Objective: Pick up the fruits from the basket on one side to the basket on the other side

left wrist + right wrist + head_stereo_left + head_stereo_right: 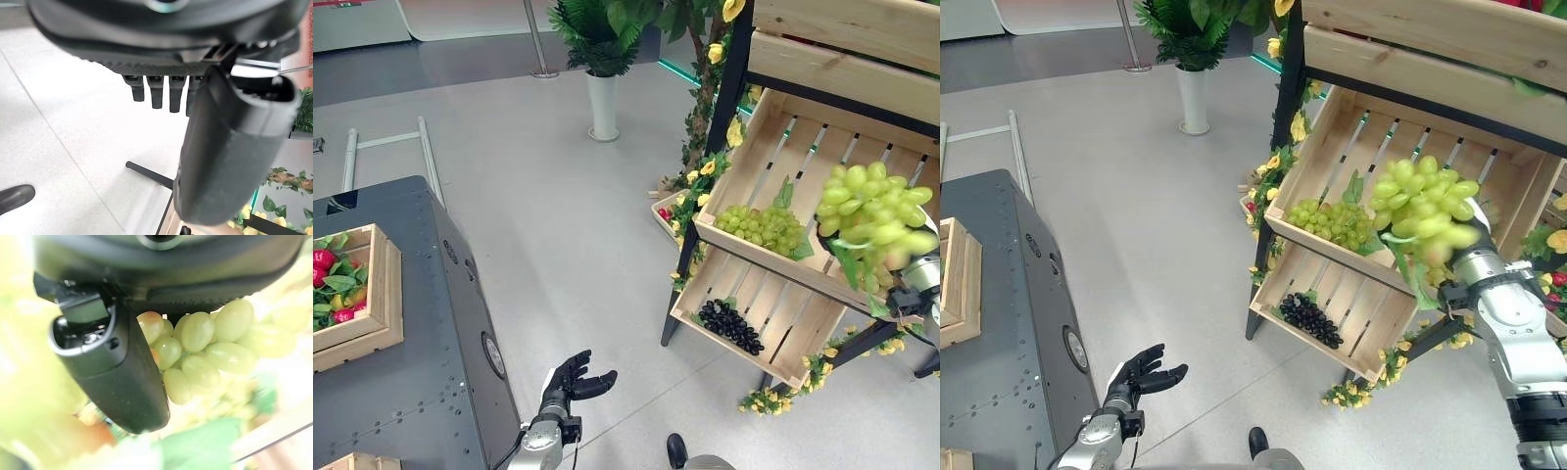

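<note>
My right hand [117, 382] is shut on a bunch of green grapes [873, 211], held up in front of the wooden shelf's upper crate [773, 127]; the grapes hide its fingers in the eye views. A second green bunch [762, 227] lies in that upper crate. Dark grapes [732, 325] lie in the lower crate [783, 323]. At far left a wooden crate [380, 284] with red fruit [323, 260] and leaves sits on the dark table [421, 392]. My left hand [570, 380] hangs low beside the table's corner, open and holding nothing.
The shelf stands on a black frame [685, 255] trimmed with yellow flowers [705, 171]. A potted plant in a white vase [602, 103] and a metal pole [538, 44] stand behind. Grey floor lies between table and shelf.
</note>
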